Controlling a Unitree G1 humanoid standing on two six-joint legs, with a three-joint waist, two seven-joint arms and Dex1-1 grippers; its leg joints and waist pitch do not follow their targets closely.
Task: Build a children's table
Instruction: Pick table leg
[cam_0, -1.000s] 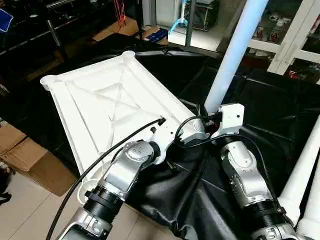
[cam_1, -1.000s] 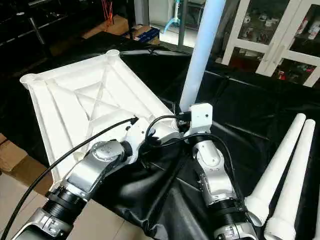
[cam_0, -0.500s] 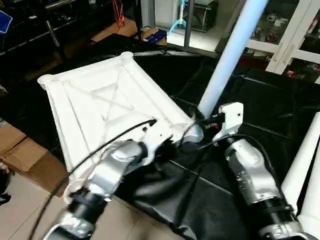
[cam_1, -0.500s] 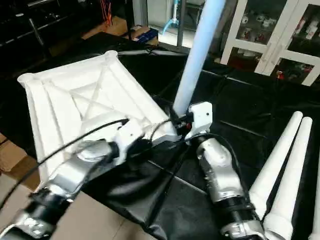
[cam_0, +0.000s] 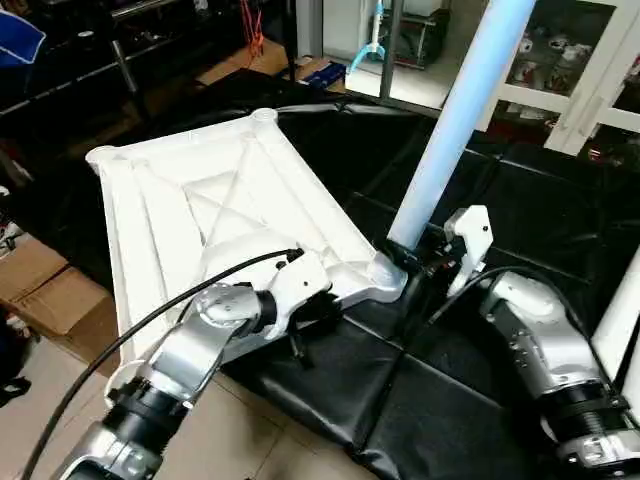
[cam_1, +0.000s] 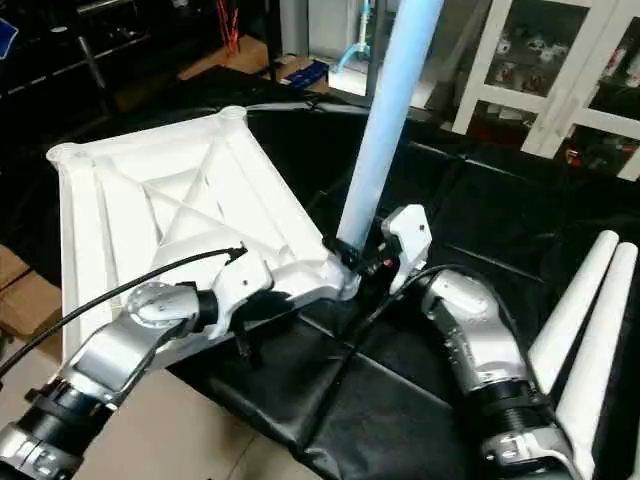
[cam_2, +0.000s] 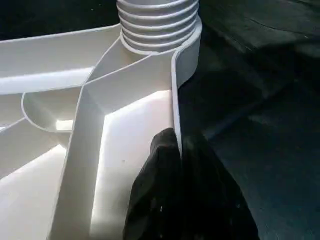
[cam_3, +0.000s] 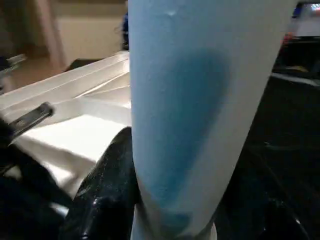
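We see the tabletop (cam_0: 200, 200) upside down on the black cloth (cam_0: 520, 200), filling the left half of the frame, X-ribs up. One leg (cam_0: 450, 120) stands upright in its near corner socket (cam_0: 385, 275), mid-frame. Left gripper (cam_2: 177, 150) is pinched tight on the tabletop's rim just beside that socket. Right gripper (cam_0: 420, 262) has its fingers (cam_3: 107, 175) clamped around the leg's base. Versus a second ago: both forearms have swung outward, the right wrist has turned, and the tabletop sits rotated in frame. Spare legs (cam_1: 585, 320) lie on the cloth at the right edge.
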